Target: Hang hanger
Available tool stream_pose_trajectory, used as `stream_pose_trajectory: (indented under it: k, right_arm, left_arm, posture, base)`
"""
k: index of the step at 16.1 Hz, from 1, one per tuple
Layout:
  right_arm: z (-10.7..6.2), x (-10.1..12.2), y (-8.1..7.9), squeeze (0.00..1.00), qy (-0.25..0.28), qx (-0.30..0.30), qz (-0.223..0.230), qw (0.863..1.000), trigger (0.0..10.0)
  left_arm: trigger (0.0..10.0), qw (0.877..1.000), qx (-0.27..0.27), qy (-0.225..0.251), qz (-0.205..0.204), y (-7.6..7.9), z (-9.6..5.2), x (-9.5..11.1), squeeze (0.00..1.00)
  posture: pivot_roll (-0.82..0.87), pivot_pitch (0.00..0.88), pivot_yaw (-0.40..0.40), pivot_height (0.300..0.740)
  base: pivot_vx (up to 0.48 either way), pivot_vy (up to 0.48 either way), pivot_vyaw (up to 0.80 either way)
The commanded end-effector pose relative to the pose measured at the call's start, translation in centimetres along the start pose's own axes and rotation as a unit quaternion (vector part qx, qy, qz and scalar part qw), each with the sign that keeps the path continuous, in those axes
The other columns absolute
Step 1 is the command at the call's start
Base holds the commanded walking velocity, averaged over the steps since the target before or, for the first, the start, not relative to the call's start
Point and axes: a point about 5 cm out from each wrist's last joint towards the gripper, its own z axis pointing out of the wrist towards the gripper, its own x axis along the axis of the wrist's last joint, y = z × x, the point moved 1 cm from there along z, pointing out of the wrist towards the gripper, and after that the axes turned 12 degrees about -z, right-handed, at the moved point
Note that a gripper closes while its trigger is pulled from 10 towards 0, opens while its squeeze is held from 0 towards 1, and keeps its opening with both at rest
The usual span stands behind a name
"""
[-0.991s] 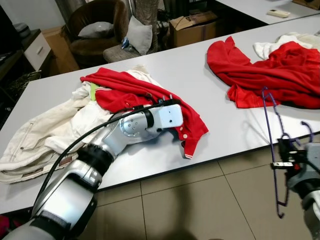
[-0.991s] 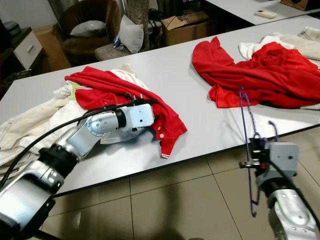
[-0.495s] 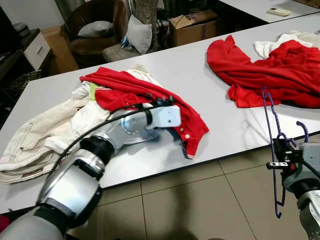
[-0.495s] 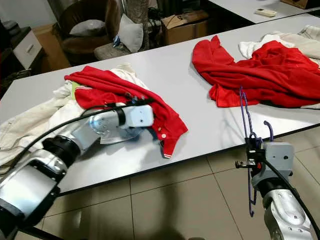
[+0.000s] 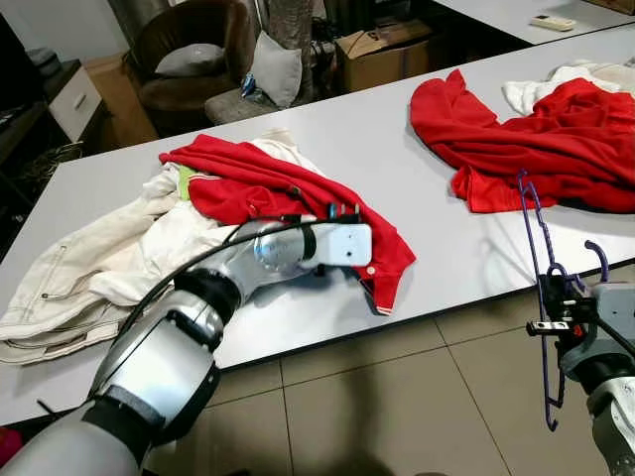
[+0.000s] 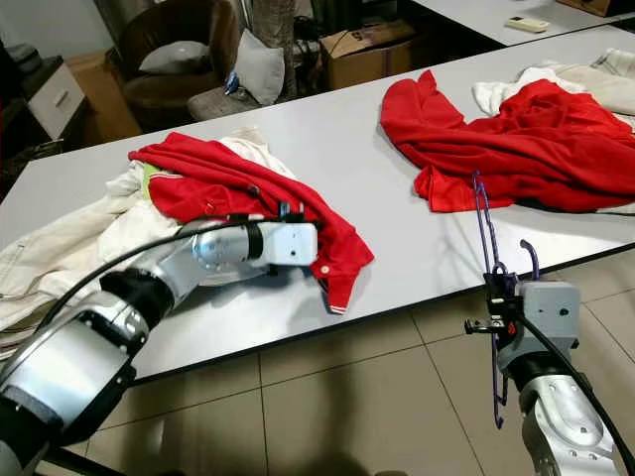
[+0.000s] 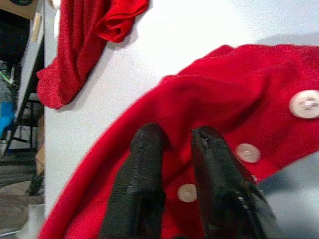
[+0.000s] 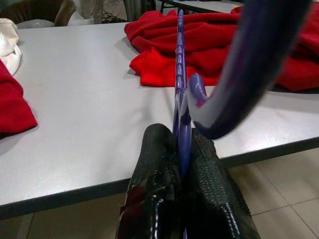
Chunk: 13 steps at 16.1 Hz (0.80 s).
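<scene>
A crumpled red shirt (image 5: 258, 183) with white buttons lies on the grey table (image 5: 397, 169), on top of a cream garment (image 5: 89, 258). My left gripper (image 7: 177, 144) rests on the shirt's buttoned edge near the table's front. Its two fingers stand narrowly apart with red cloth pinched between them. Off the table's front right edge, over the floor, my right gripper (image 8: 180, 137) is shut on a purple hanger (image 5: 536, 248). The hanger stands upright and edge-on, its hook (image 5: 598, 260) curling just above the wrist.
A second heap of red and white clothes (image 5: 536, 129) lies at the table's right end. Behind the table stand a brown armchair (image 5: 189, 50), a grey pillow (image 5: 276, 69) and a cardboard box (image 5: 382, 55). Tiled floor (image 5: 377, 397) runs along the front edge.
My left gripper has slid to the right along the red shirt, toward its buttoned edge. The right gripper with the hanger has barely moved.
</scene>
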Motion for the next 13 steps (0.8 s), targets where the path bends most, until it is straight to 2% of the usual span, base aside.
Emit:
stream_pose_trajectory:
  k: [1, 7, 10, 12, 13]
  right_arm:
    - [0.0, -0.4, -0.8, 0.0, -0.014, 0.013, 0.007, 1.0, 10.0]
    - [0.1, -0.5, -1.0, 0.0, -0.013, 0.013, 0.009, 1.0, 10.0]
    - [0.2, -0.4, -1.2, 0.0, -0.012, 0.016, 0.008, 1.0, 10.0]
    - [0.3, -0.3, -1.3, 0.0, -0.01, 0.019, 0.007, 1.0, 10.0]
    - [0.4, -0.2, -1.3, 0.0, -0.007, 0.022, 0.007, 1.0, 10.0]
  left_arm:
    - [0.0, 1.0, 0.005, -0.018, 0.007, -0.4, -0.2, -0.4, 0.0]
    - [0.0, 0.999, 0.032, -0.03, 0.015, -1.3, 0.0, -0.2, 0.0]
    - [0.0, 0.999, 0.039, -0.035, 0.002, -1.2, 0.0, -0.5, 0.0]
    - [0.0, 0.992, 0.079, -0.002, -0.097, -2.0, -0.2, -0.4, 0.0]
    - [0.0, 0.981, 0.103, 0.026, -0.161, -2.8, -0.4, 0.0, 0.0]
  posture:
    - [-0.27, 0.0, 0.214, 0.74]
    - [-0.27, 0.0, 0.213, 0.74]
    - [-0.26, 0.0, 0.208, 0.74]
    - [-0.26, 0.0, 0.202, 0.74]
    - [-0.26, 0.0, 0.202, 0.74]
  base:
    - [0.0, 0.0, 0.0]
    - [0.0, 0.0, 0.0]
    - [0.0, 0.0, 0.0]
    - [0.0, 0.0, 0.0]
    - [0.0, 0.0, 0.0]
